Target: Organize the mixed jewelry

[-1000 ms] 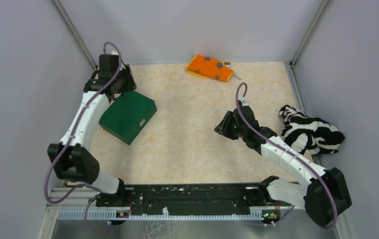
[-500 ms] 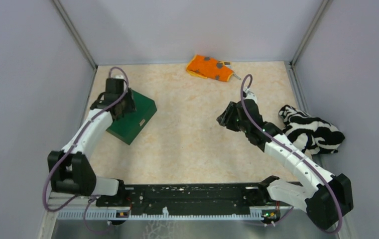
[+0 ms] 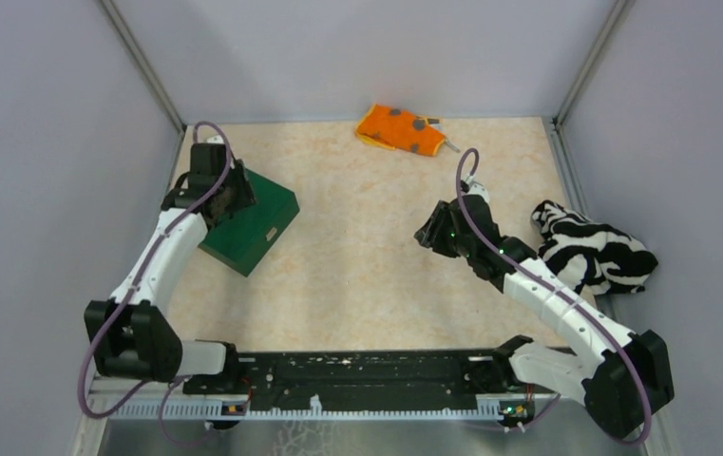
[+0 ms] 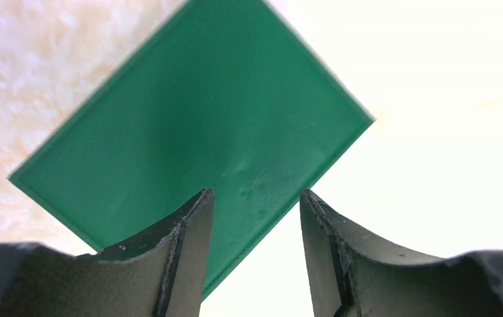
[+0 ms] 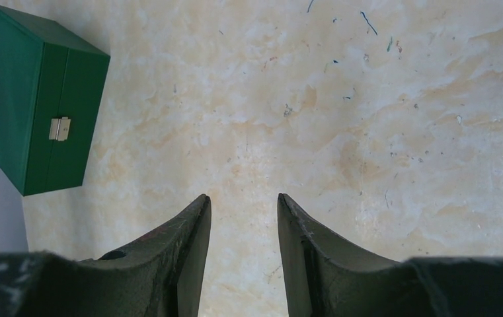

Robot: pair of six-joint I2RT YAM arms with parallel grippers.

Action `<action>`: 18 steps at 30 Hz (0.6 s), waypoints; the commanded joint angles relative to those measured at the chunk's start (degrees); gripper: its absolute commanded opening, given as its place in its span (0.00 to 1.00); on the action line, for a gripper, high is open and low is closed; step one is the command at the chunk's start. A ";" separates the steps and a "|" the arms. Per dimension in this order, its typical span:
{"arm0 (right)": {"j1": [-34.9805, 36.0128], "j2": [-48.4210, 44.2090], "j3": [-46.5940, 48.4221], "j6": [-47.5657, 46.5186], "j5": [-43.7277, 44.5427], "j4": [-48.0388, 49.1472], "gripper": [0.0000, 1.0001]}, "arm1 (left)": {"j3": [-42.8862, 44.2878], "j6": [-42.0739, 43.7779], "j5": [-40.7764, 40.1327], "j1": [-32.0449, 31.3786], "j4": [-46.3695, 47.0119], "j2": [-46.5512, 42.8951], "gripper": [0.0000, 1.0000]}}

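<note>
Right gripper (image 5: 242, 201) hangs over bare table (image 3: 357, 275) around the middle, jaws apart with nothing between them, just marbled top underneath. Off to its right, the striped cloth (image 3: 590, 252) is bunched up against the wall. Further back on the left, the left gripper (image 4: 255, 198) sits right over the box (image 3: 257, 223), fingers spread too and not clamped on anything; its own camera mostly sees green lid. The right wrist view shows the box shut, with its latch (image 5: 59, 129) on the front face. At the far edge lies the orange cloth (image 3: 397, 128), with a little grey bit (image 3: 448, 146) poking out at its right end, too small to say what it is. As for the jewelry, no view shows it: no hoop, no small pieces on the open table, so it may be tucked in a cloth or in the box, can't tell. Progress looks like basically square one: nothing sorted, nothing held, box closed. Best guess is that opening the box comes next, then digging out the pieces.
</note>
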 commanded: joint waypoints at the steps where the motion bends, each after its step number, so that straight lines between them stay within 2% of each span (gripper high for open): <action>1: 0.04 -0.03 0.17 0.00 -0.52 3.31 0.42 | 1.26 0.07 -2.78 0.26 1.00 -3.09 0.58; 6: 0.02 0.08 -0.33 0.39 -1.00 3.87 0.42 | -5.46 -2.65 0.40 0.26 1.68 2.01 0.57; 9: 0.02 -0.57 -0.48 0.26 -0.66 3.10 0.42 | -5.62 -2.90 3.12 0.26 2.23 2.96 0.57; 14: 0.02 -1.40 -0.52 0.11 -0.08 2.35 0.42 | 3.39 1.16 3.56 0.26 -0.23 1.81 0.56; 18: 0.02 -1.47 -0.15 0.20 0.19 2.42 0.42 | 10.46 4.61 4.08 0.26 4.19 -3.31 0.63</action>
